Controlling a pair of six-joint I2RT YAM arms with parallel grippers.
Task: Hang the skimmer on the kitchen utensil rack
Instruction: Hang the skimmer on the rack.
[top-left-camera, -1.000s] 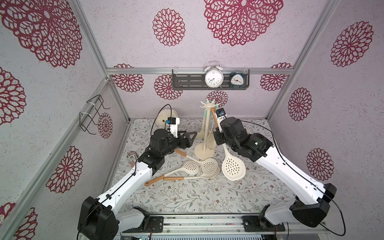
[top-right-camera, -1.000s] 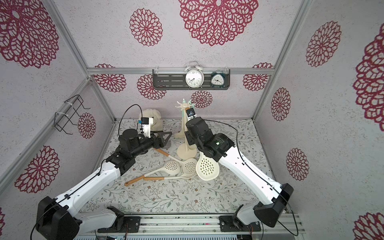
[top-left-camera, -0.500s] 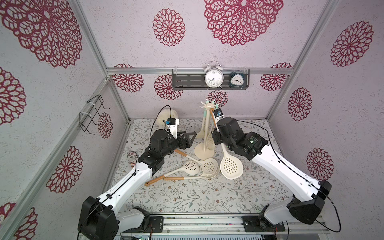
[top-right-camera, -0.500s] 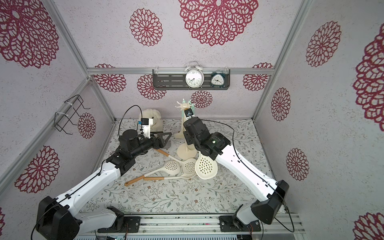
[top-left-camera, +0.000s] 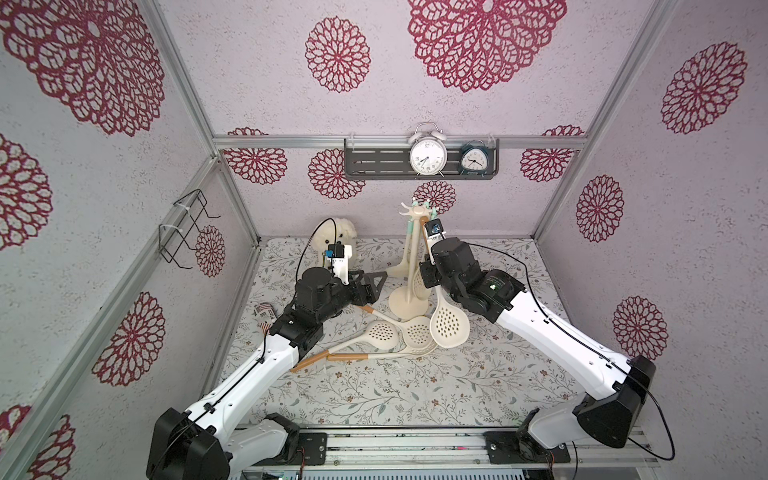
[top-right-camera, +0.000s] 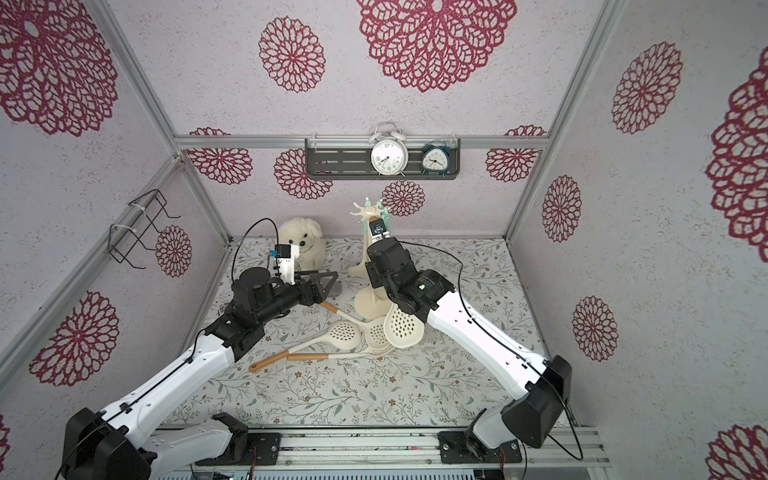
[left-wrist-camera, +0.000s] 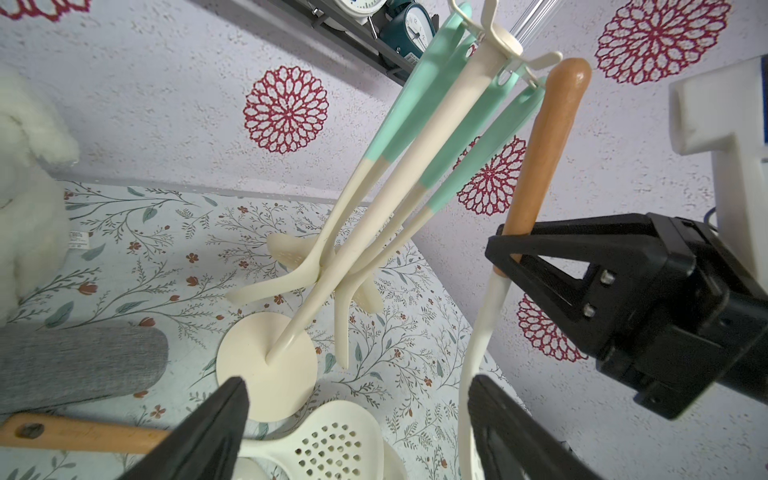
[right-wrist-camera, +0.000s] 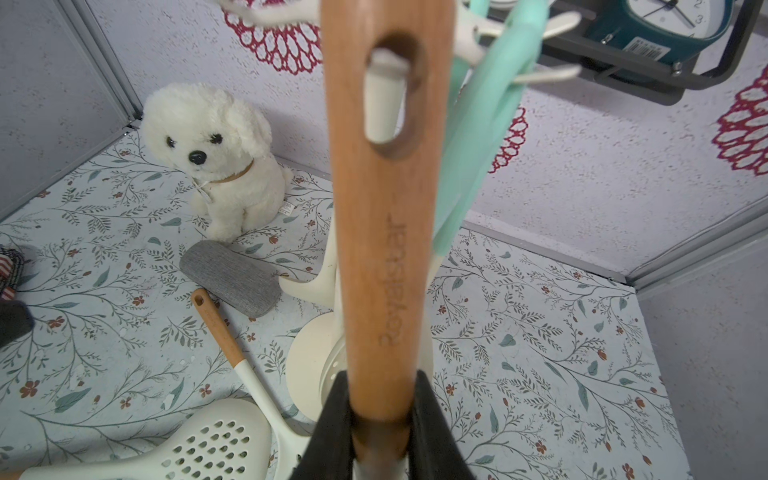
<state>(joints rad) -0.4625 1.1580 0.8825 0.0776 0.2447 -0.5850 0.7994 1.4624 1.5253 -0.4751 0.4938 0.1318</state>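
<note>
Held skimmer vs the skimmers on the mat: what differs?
Pose: the held skimmer stands near upright, handle up; the mat skimmers lie flat, heads overlapping.
Grip: the right gripper is shut on the held skimmer's handle; no jaws hold the mat skimmers.
Place: the held skimmer's hole sits at a hook of the rack; the mat skimmers lie by its base.
Shared: wooden handles, cream perforated heads.

White-shelled left arm (top-left-camera: 249, 376) and right arm (top-left-camera: 552, 336), black joint housings (top-left-camera: 484, 291), black triangular gripper fingers (left-wrist-camera: 602, 237) with silver screws, white camera mounts (top-left-camera: 343, 266)
</note>
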